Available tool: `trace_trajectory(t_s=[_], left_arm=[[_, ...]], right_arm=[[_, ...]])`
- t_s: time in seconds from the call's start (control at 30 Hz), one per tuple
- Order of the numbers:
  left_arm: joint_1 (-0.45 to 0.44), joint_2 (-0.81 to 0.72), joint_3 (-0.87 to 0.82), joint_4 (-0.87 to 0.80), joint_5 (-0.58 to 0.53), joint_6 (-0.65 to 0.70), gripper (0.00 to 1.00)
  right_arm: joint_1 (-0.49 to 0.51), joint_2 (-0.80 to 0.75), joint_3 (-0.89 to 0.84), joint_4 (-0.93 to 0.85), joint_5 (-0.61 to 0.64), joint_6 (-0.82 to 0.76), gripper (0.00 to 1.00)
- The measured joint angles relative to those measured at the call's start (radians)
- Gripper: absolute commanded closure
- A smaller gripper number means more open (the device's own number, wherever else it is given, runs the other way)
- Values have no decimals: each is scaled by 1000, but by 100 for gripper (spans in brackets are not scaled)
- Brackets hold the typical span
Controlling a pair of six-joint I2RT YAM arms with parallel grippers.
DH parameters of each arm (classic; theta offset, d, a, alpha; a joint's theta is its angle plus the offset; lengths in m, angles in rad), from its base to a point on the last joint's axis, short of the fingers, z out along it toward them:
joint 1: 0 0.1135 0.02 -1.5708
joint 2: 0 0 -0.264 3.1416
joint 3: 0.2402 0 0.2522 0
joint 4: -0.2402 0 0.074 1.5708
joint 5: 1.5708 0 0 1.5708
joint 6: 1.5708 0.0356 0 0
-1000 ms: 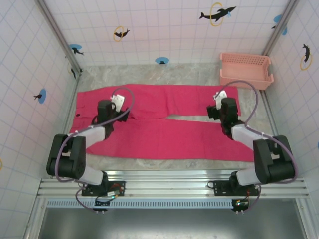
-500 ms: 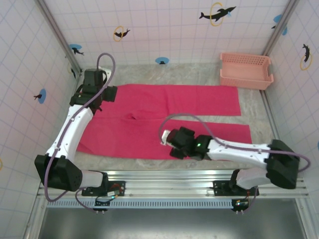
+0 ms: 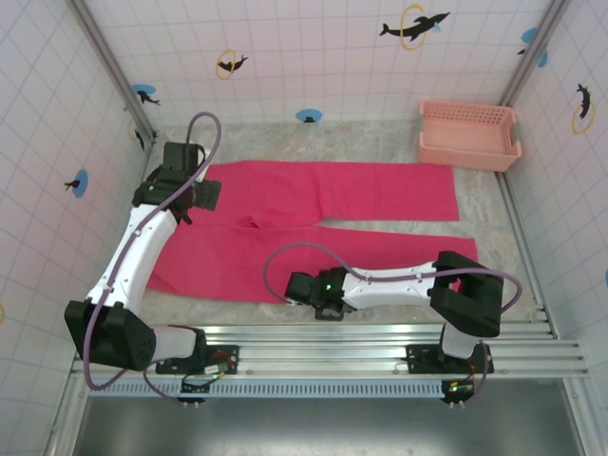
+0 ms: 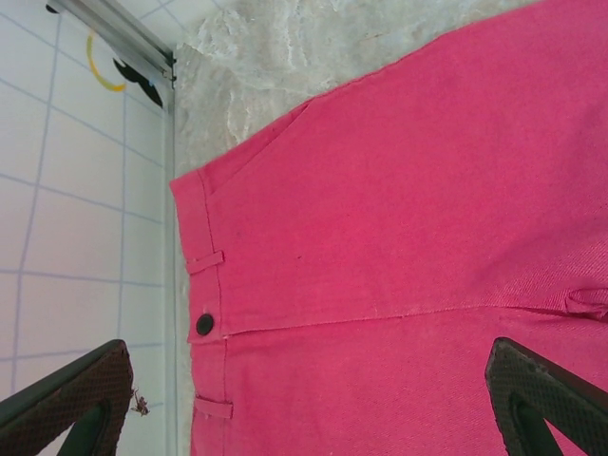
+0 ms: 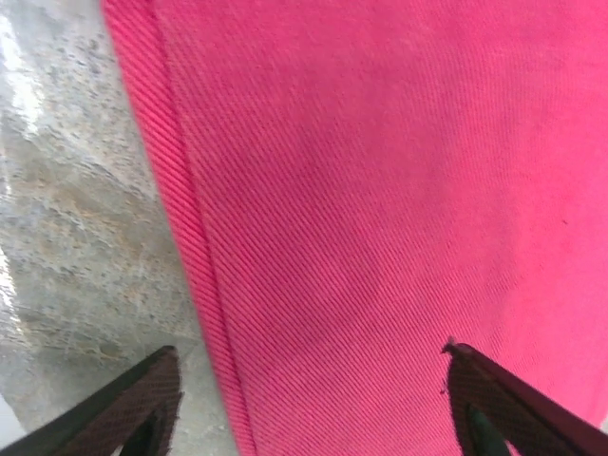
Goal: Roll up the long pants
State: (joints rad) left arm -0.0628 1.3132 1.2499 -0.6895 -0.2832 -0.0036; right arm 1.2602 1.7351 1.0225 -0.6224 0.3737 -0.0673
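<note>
I've swung my right tool [image 3: 302,288] further left along the near edge of the long pants [image 3: 380,190]; my left tool [image 3: 202,195] has shifted slightly nearer.

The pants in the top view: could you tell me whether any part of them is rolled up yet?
No; the pants lie flat, with both legs spread out full length and no rolled part.

I have my left arm [image 3: 142,249] reaching far forward on the left side, the forearm nearly straight. Its wrist is turned so the left gripper [image 3: 198,196] faces inward and down. Its fingertips [image 4: 85,385] stand wide apart with nothing between them. My right arm [image 3: 404,282] is folded at the elbow, with the forearm lying low and pointing left across the front. The right gripper [image 3: 302,288] points down, fingertips [image 5: 142,399] spread wide.
</note>
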Motion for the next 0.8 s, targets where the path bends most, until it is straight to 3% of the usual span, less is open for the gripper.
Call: trace_trajectory(t_s=[0.3,0.4,0.57,0.8], left_arm=[[0,0,0,-5,0,0,3],[0,-9,-18,6,0,4,2],[0,-30,-55,14,0,16,3],[-5,-140,-169,43,14,35,8]], right_arm=[[-22,84,77,-12,-72,34,75],[-51,88,80,0,-87,43,86],[-124,75,80,6,-101,34,95],[-247,-16,217,-76,-156,-23,96]])
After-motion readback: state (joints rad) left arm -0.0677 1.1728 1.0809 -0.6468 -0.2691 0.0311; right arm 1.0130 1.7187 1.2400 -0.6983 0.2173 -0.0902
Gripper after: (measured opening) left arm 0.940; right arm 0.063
